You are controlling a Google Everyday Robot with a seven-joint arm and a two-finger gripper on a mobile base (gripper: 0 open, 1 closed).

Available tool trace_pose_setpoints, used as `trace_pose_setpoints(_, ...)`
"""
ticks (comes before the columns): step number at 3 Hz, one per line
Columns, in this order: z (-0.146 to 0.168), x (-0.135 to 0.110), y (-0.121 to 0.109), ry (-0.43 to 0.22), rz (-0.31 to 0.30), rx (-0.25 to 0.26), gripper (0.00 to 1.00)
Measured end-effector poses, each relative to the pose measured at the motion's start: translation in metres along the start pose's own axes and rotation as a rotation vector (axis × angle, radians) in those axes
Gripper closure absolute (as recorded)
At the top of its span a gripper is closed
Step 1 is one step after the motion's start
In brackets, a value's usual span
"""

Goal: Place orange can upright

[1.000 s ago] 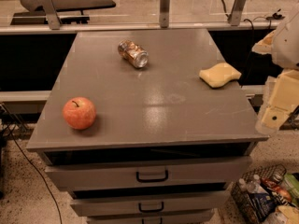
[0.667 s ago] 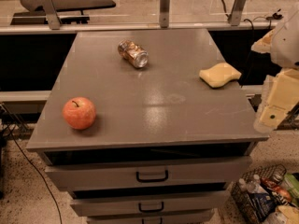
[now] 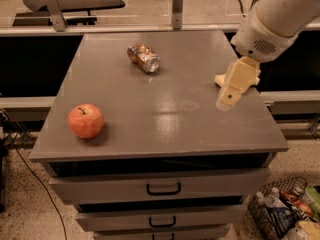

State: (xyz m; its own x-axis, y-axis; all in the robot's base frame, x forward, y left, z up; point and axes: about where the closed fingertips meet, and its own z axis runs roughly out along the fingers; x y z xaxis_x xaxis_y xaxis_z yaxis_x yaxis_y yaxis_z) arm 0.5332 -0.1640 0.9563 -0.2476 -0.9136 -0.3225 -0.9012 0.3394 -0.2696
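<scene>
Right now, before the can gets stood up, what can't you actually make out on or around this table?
- Camera view: pale yellow object at the right side of the table, mostly hidden behind the gripper.
- Camera view: orange can, lying on its side; its print is too small to read.
- Camera view: arm, cut off by the top and right edges.
- Camera view: basket on the floor, cut off at the bottom right corner.

Arm [image 3: 280, 19] leaves frame at the top and right edges; gripper [image 3: 226, 100] hangs over the right side of the table top [image 3: 165, 109], covering all but a pale yellow sliver [image 3: 219, 78] of something behind it, identity not determinable. Orange can [image 3: 143, 57]: print too blurred to read. Basket [image 3: 261, 215] at lower right cut by frame edge, contents indistinct; lowest drawer [image 3: 160, 232] cut by bottom edge.
</scene>
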Motion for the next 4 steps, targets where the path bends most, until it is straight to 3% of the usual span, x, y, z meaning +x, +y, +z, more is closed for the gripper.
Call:
trace_pose_setpoints(2,0.081,-0.079,-0.083,-0.097,0.167,0.028,0.0)
trace_pose_setpoints(4,0.135,-0.142,-0.132,-0.233,0.375,0.02,0.0)
